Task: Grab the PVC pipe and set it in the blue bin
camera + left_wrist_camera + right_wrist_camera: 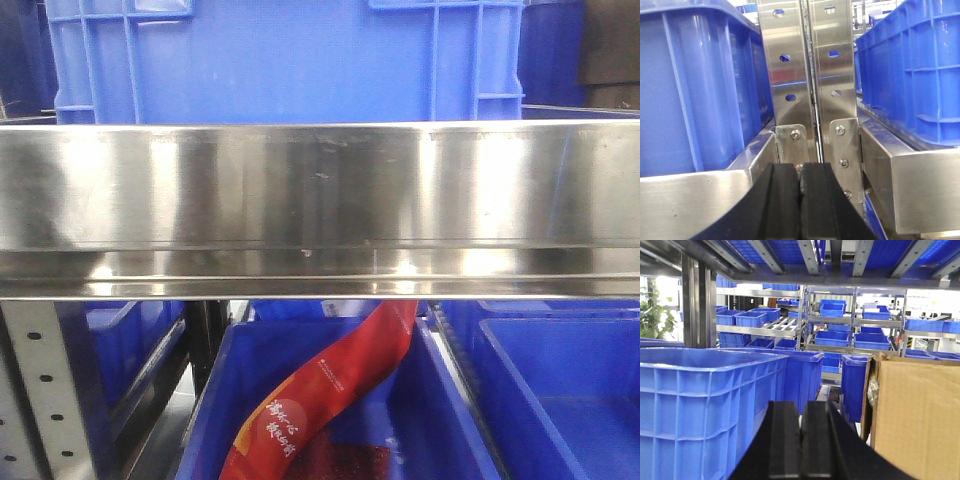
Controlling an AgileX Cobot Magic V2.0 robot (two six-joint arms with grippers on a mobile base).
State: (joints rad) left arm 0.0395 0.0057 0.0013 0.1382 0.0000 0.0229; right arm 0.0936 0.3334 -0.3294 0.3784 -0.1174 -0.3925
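Blue bins (705, 405) are seen; no PVC pipe is visible. Both grippers, left gripper (801, 187) and right gripper (801, 432), are pressed together, empty. Rigid, light, slick pipe is best gripped mid-length.

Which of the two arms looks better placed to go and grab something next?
Hard to call: no pipe shows in any view. The right gripper, shut and empty, faces an open blue bin; the left gripper, also shut, faces a steel post. Slight edge to right.

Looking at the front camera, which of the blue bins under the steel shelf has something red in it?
The middle bin, directly below the steel shelf; a red banner drapes into it.
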